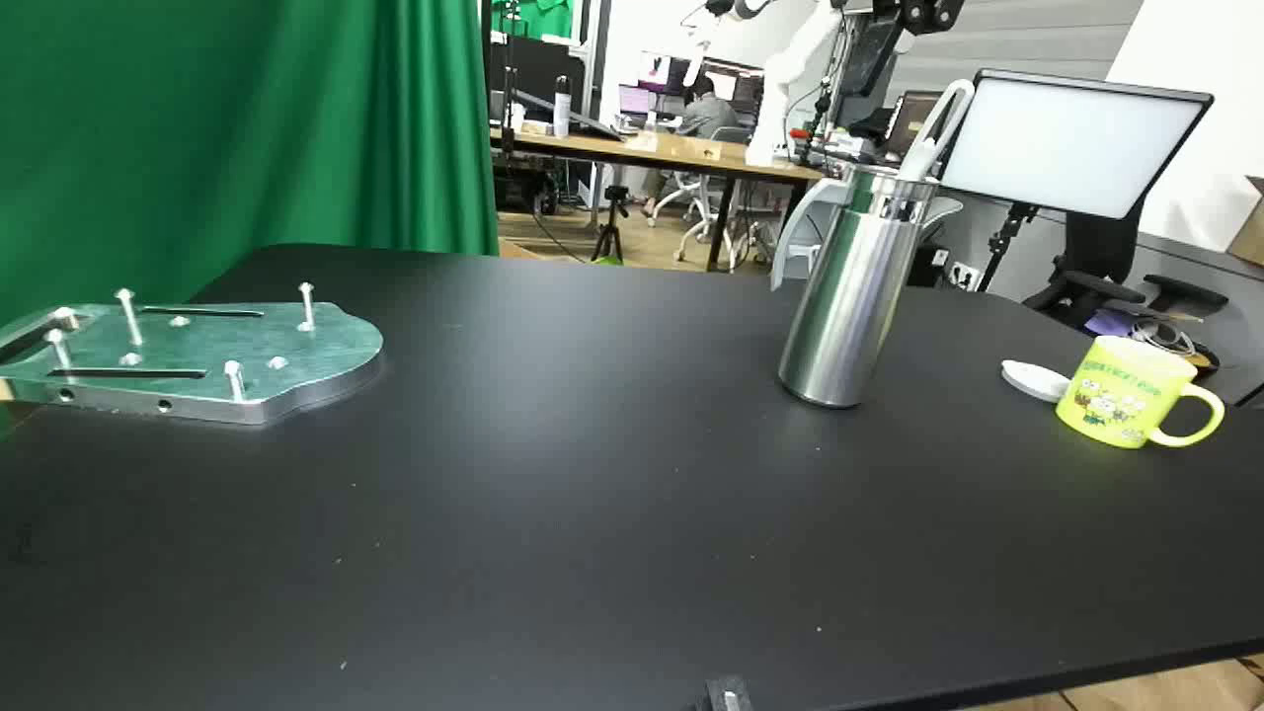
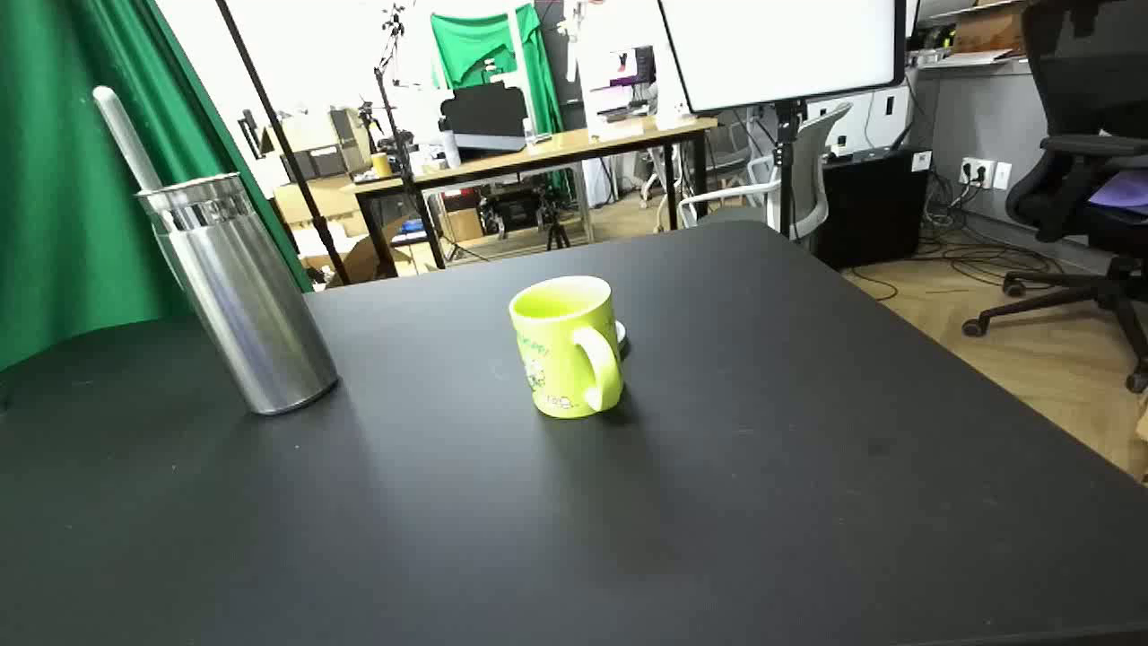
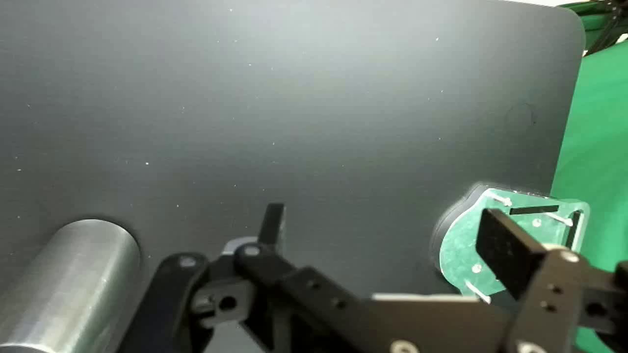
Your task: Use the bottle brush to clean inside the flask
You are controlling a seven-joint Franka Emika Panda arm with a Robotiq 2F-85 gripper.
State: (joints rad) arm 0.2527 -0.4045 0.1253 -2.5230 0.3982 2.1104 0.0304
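Note:
The flask (image 1: 857, 296) is a tall brushed-steel cylinder standing on the table at the right in an exterior view; it also shows at the left in an exterior view (image 2: 251, 296). The bottle brush's pale handle (image 1: 936, 133) sticks up out of the flask's mouth, leaning, and also shows in an exterior view (image 2: 127, 139); its bristle end is hidden inside the flask. My gripper (image 3: 382, 215) is open with nothing between its fingers. In the wrist view, the flask (image 3: 78, 284) lies left of the fingers, not touching them; its top is cut off.
A yellow-green mug (image 2: 565, 350) and a white lid-like disc (image 1: 1034, 380) stand near the flask. A green-looking metal plate with upright bolts (image 1: 197, 355) lies on the black table (image 1: 553, 513). A green curtain (image 1: 247, 118) hangs behind the plate.

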